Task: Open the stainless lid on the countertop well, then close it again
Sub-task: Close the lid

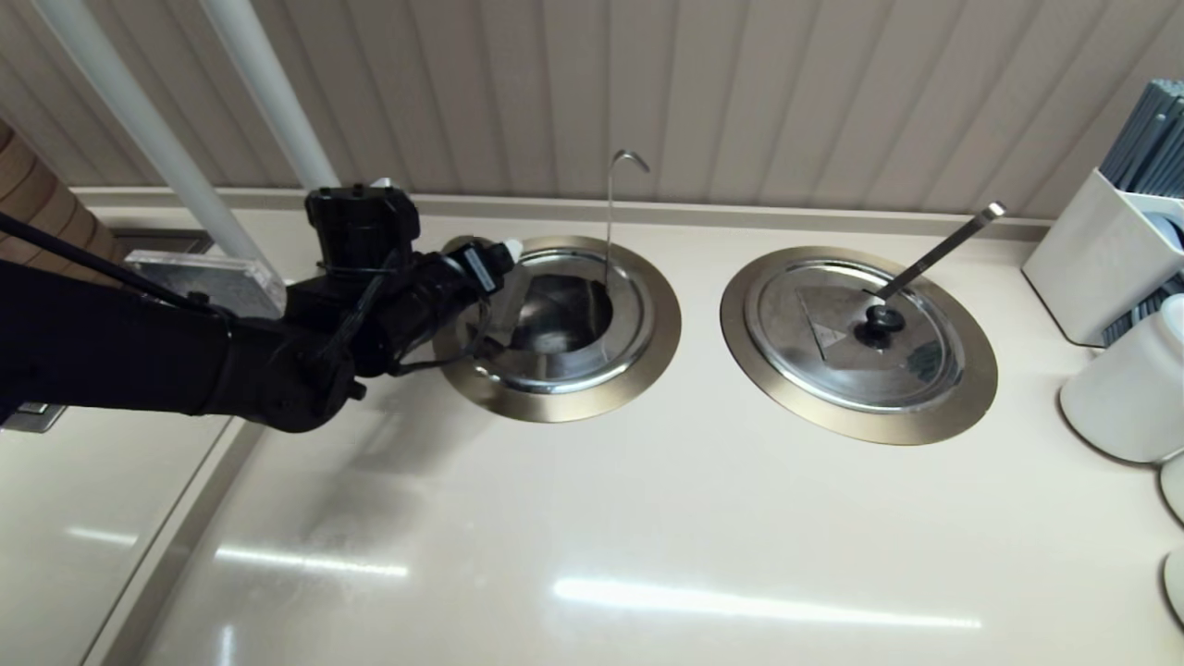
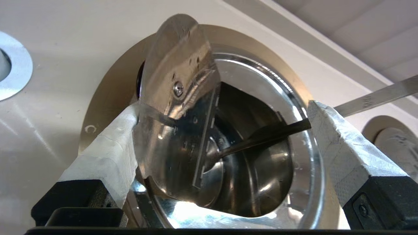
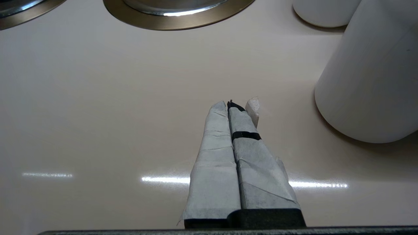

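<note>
The stainless lid (image 2: pixel 173 75) stands tilted up over the well (image 1: pixel 647 370), its shiny underside and centre screw facing the left wrist camera; its knob is hidden behind it. In the head view the raised lid (image 1: pixel 504 314) shows edge-on at the well's left side. My left gripper (image 2: pixel 223 107) is open wide over the basin, one padded finger (image 2: pixel 111 147) by the lid's underside, the other (image 2: pixel 339 137) by the far rim. The hook-tipped ladle handle (image 1: pixel 610 213) rises from the uncovered basin. My right gripper (image 3: pixel 230 104) is shut and empty above bare counter.
The twin lid (image 1: pixel 832 351) with its ring knob (image 1: pixel 883 324) covers the right-hand well, a straight ladle handle (image 1: pixel 943 245) poking out. White containers (image 1: pixel 1124 388) and a white utensil holder (image 1: pixel 1091 259) stand at the right edge. The wall runs close behind both wells.
</note>
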You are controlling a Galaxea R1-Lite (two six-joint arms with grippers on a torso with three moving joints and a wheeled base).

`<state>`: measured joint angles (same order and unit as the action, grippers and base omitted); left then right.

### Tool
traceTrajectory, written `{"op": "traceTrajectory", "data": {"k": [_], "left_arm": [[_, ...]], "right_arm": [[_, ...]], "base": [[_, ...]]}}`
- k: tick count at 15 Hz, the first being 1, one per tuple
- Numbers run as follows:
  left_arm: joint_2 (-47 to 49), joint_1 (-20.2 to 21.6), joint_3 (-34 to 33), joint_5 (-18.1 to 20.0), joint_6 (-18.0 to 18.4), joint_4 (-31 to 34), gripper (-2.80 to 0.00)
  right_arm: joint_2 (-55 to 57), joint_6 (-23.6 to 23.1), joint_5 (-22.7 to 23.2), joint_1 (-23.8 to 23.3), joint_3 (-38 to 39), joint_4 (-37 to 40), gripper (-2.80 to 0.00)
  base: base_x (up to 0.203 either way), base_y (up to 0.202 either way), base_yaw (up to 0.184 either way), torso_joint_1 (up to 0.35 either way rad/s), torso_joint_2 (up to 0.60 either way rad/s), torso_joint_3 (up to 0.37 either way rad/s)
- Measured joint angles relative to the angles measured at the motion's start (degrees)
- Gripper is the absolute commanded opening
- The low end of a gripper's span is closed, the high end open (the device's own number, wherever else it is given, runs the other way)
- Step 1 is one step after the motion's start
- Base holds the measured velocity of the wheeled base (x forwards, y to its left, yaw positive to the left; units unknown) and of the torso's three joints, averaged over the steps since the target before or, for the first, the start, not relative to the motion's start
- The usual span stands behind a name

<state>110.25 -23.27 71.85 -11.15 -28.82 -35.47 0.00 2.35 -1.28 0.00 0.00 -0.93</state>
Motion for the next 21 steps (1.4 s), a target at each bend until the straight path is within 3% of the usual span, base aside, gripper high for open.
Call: {"op": "traceTrajectory", "data": {"k": [4,11,21], "left_arm": [[-1.9,-2.5,-0.2,-0.2,-0.1,0.2,0.00],[-4.0,-11.9,-0.9,-0.7,0.2,0.1,0.00],[-3.7,-12.8,-0.9,-0.7,0.1,0.0,0.00]], "right_arm": [[0.0,0.0,0.0,0.0,0.0,0.0,-2.80],[0.0,0.0,0.0,0.0,0.0,0.0,-2.80],[0.0,0.0,0.0,0.0,0.0,0.0,-2.80]], "base": [[0.000,0.000,0.000,0.000,0.00,0.000],[0.000,0.000,0.000,0.000,0.00,0.000],[0.000,0.000,0.000,0.000,0.00,0.000]]}}
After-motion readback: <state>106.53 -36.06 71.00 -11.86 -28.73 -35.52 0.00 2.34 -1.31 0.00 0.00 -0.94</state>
